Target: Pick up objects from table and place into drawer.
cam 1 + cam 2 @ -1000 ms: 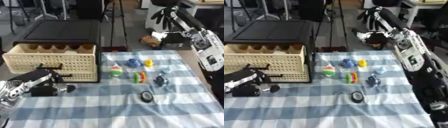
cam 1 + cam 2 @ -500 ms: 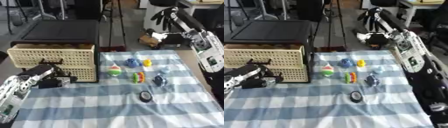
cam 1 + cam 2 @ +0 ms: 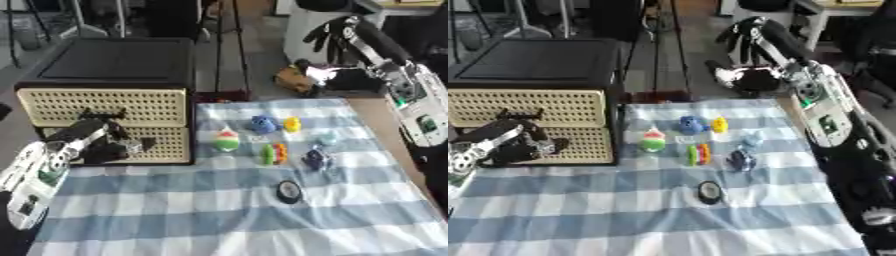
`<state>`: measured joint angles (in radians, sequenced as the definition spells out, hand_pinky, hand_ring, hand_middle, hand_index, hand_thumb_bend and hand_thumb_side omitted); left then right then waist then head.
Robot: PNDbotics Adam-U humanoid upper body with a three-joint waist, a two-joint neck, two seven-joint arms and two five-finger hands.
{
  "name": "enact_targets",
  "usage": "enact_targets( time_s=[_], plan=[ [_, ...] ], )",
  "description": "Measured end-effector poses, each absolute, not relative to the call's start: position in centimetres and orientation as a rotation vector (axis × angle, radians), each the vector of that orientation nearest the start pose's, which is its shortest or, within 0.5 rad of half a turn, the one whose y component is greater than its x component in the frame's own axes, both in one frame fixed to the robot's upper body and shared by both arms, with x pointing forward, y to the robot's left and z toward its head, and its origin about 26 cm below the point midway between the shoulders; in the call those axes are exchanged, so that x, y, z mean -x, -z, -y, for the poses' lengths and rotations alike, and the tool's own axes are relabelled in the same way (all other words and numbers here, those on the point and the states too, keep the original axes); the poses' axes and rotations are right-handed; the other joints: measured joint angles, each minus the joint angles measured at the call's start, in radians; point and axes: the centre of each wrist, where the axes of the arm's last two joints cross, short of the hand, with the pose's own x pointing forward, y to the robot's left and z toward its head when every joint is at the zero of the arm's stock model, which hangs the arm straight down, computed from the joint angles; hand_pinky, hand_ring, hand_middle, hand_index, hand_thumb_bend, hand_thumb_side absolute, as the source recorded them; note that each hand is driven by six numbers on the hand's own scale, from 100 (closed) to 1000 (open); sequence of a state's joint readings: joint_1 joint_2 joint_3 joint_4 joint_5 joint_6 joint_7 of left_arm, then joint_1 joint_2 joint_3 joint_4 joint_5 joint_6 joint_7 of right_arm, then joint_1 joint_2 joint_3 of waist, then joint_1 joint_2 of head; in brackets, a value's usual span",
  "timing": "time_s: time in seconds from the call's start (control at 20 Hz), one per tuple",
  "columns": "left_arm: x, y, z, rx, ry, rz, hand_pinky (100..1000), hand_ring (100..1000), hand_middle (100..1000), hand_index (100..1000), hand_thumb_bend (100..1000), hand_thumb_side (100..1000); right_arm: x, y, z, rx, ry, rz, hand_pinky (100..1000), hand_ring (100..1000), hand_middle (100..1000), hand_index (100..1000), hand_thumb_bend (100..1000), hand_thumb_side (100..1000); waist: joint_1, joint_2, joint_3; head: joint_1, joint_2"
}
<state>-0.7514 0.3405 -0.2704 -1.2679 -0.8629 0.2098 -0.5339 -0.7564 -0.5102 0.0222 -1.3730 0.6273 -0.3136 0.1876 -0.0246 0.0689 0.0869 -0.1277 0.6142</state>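
Left eye view: your left hand (image 3: 101,137) sits against the front of the lower drawer (image 3: 166,145), fingers curled at its face; can't tell whether they're hooked on a handle or just touching. The drawer looks closed, so nothing can go in yet. The toys lie to the hand's right on the checked cloth (image 3: 219,210), well apart from it: a green-and-red toy (image 3: 227,141) nearest the drawer, then a blue toy (image 3: 262,124), yellow toy (image 3: 292,124), striped toy (image 3: 275,154), dark blue toy (image 3: 315,159) and a black ring (image 3: 289,191). The striped toy's long axis runs roughly side to side. Left hand is the nearer one, by my read.

Right eye view: your right hand (image 3: 741,35) is raised well beyond the table's far edge, fingers spread and hanging, holding nothing, far from the toys. The cabinet (image 3: 531,107) stands at the cloth's far-left corner, drawer fronts facing you. Room in front of the drawers looks OK for a pull; the cloth near you is bare.
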Motion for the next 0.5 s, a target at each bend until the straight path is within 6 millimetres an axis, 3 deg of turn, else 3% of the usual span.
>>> enact_targets(
  time_s=[0.5],
  plan=[
    [-43.74, -15.97, -19.99, -0.752, 1.336, 1.305, 513, 594, 657, 750, 622, 1000, -42.17, -24.04, 29.59, 0.857, -1.215, 2.062, 267, 388, 503, 730, 343, 565, -0.005, 0.002, -0.006, 0.004, 0.0]
  ],
)
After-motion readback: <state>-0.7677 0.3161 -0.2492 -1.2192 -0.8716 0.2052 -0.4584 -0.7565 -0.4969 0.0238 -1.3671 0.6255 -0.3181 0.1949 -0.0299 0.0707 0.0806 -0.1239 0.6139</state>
